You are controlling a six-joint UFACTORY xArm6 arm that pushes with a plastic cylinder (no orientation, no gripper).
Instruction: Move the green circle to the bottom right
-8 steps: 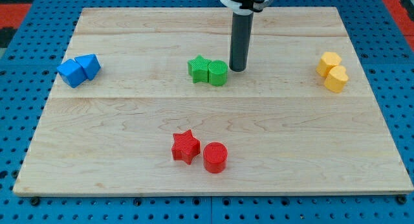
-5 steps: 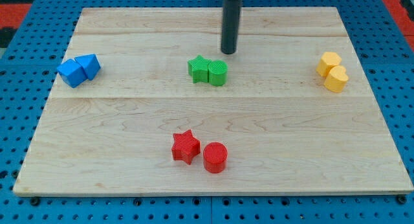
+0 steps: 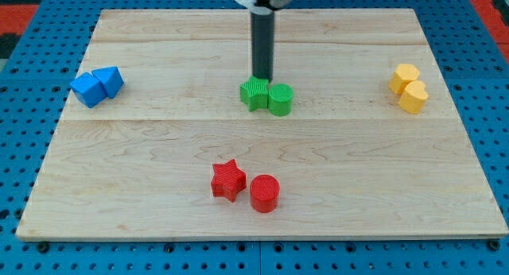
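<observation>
The green circle (image 3: 280, 99) lies near the board's middle, touching the green star (image 3: 254, 94) on its left. My tip (image 3: 262, 77) stands just above the green pair, at the star's upper right edge and close to the circle's upper left. The rod rises from there to the view's top.
A red star (image 3: 227, 180) and a red circle (image 3: 264, 192) lie at the lower middle. Two blue blocks (image 3: 96, 85) sit at the left. Two yellow blocks (image 3: 409, 87) sit at the right. The wooden board (image 3: 445, 187) ends near the view's edges.
My tip moved left and up, then down against the green pair. The green star and circle have shifted right and slightly down.
</observation>
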